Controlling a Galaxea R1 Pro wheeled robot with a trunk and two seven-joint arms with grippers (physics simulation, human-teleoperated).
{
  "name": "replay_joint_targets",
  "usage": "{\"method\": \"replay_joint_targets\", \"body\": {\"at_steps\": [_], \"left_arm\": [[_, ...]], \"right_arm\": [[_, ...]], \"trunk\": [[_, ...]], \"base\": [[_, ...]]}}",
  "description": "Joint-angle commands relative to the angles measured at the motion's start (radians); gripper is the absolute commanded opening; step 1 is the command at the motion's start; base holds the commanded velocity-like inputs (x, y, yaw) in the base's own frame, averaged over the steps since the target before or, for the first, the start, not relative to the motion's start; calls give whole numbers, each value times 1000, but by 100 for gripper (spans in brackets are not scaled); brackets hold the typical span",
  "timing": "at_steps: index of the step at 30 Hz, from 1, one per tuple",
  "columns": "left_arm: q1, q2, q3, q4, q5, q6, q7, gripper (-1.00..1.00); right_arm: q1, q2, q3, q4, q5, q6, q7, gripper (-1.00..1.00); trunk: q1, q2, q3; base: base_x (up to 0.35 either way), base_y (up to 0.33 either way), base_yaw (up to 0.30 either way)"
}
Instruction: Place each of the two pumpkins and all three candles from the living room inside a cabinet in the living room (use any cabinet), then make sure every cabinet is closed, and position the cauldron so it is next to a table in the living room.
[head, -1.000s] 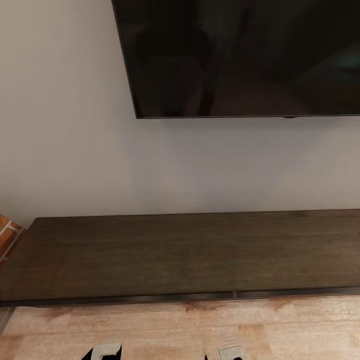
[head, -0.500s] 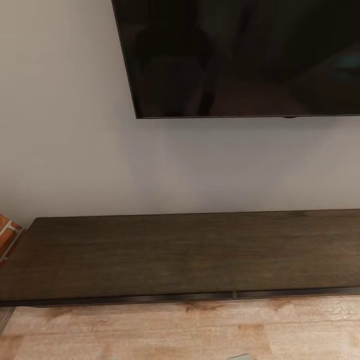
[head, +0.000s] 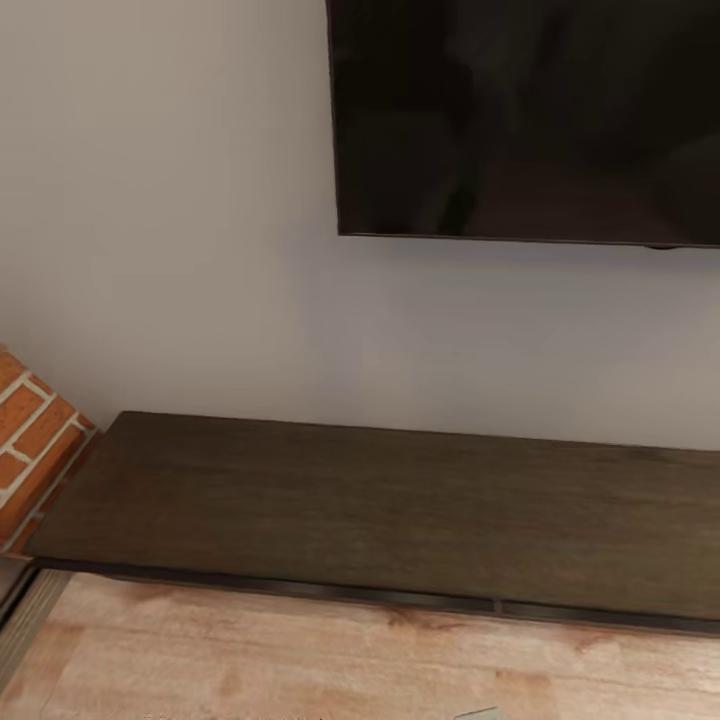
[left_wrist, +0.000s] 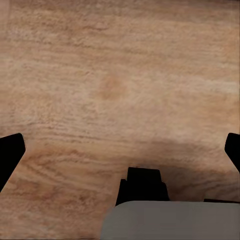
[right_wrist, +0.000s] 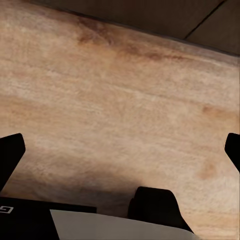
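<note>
Head camera footage showed the cabinet (head: 400, 510) as a long, low, dark-brown wooden unit set against a pale wall (head: 170, 230), its flat top bare and its drawer fronts seen only as a thin dark strip along the front edge, flush and shut as far as that strip revealed, with one narrow seam between two fronts. Above it a large black television (head: 530, 120) hung on the wall, its lower edge well clear of the cabinet top. At the cabinet's left end stood a red brick structure (head: 30, 440) with pale mortar lines, just beside the cabinet's corner. Light wood-plank floor (head: 250, 660) ran in front of the cabinet. In the left wrist view, the left gripper (left_wrist: 120, 145) hung over that same pale floor (left_wrist: 115, 75) with its two dark fingertips at opposite edges of the frame, spread wide and grasping nothing. In the right wrist view, the right gripper (right_wrist: 120, 145) was likewise splayed wide with nothing between its tips, poised above the floor (right_wrist: 115, 110), and the dark base of the cabinet (right_wrist: 165, 17) with a seam between two fronts lay beyond it.
</note>
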Motion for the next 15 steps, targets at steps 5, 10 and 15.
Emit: {"method": "replay_joint_targets", "body": {"at_steps": [5, 10, 15], "left_arm": [[0, 0, 0, 0, 0, 0, 0, 100], [0, 0, 0, 0, 0, -1, 0, 100], [0, 0, 0, 0, 0, 0, 0, 100]], "right_arm": [[0, -1, -1, -1, -1, -1, -1, 100], [0, -3, -3, -5, 2, -3, -6, 100], [0, 0, -2, -6, 7, -2, -53, 100]], "trunk": [[0, 0, 0], [0, 0, 0], [0, 0, 0]], "base": [[0, -59, 289], [0, -11, 290], [0, 0, 291]]}}
